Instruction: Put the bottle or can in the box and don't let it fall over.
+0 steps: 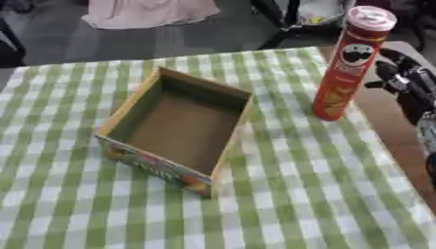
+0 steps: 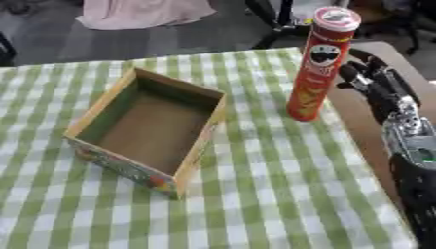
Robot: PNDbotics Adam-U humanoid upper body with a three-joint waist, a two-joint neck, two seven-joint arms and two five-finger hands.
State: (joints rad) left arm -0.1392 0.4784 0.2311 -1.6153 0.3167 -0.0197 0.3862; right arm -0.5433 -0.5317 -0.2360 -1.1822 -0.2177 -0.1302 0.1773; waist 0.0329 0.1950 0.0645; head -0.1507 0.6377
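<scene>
Nearest me lay the green-checked tablecloth (image 2: 255, 194), and on it the open cardboard box (image 2: 149, 131), empty, its printed front wall facing me. My right hand (image 2: 374, 87) came in from the right edge over the bare table (image 2: 357, 121), fingers spread and relaxed, holding nothing, just beside the can (image 2: 319, 63) but apart from it as far as I could see. My left hand did not show in either view. The can, a tall red crisp tube with a pale lid, stood upright on the cloth near its right edge, to the right of the box and a little beyond it. I judged it light, stiff-walled and smooth, and top-heavy for its narrow base, so easily tipped. I reckoned the best hold was round the middle of the tube, thumb opposite fingers, keeping it vertical.
</scene>
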